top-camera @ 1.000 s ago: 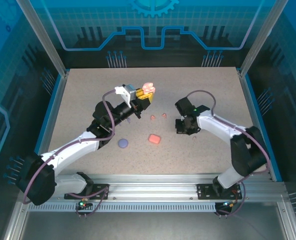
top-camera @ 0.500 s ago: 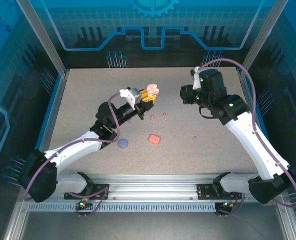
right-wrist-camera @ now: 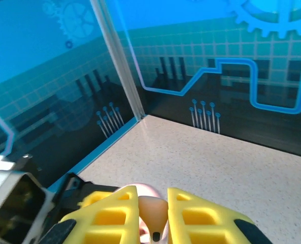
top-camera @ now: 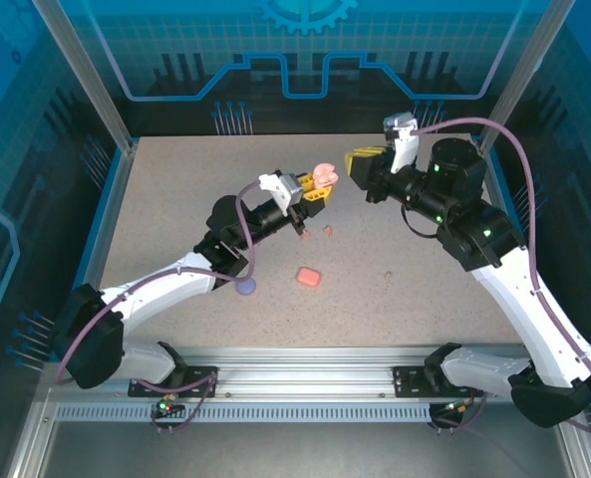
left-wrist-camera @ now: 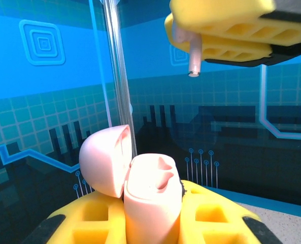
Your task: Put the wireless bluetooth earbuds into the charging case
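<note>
My left gripper (top-camera: 313,192) is shut on a pale pink charging case (top-camera: 324,176) and holds it upright above the table, lid open. In the left wrist view the case (left-wrist-camera: 153,195) stands between my yellow fingers (left-wrist-camera: 211,218), its lid (left-wrist-camera: 103,160) swung back to the left and its sockets bare. My right gripper (top-camera: 361,163) hovers just right of and above the case, shut on a pale pinkish-tan earbud (right-wrist-camera: 156,211). The earbud's stem (left-wrist-camera: 194,57) hangs down from the right gripper's fingers (left-wrist-camera: 226,23), above and to the right of the case.
A coral-red case (top-camera: 308,276) and a lavender case (top-camera: 245,286) lie on the speckled table (top-camera: 175,199) near the front. Two coral-red earbuds (top-camera: 327,230) lie under the left gripper. Another small earbud (top-camera: 387,275) lies further right. Glass walls stand close behind.
The right arm rose from the table and turned its gripper to point left, bringing the earbud up beside the case. The left arm carried the open case to the right.
</note>
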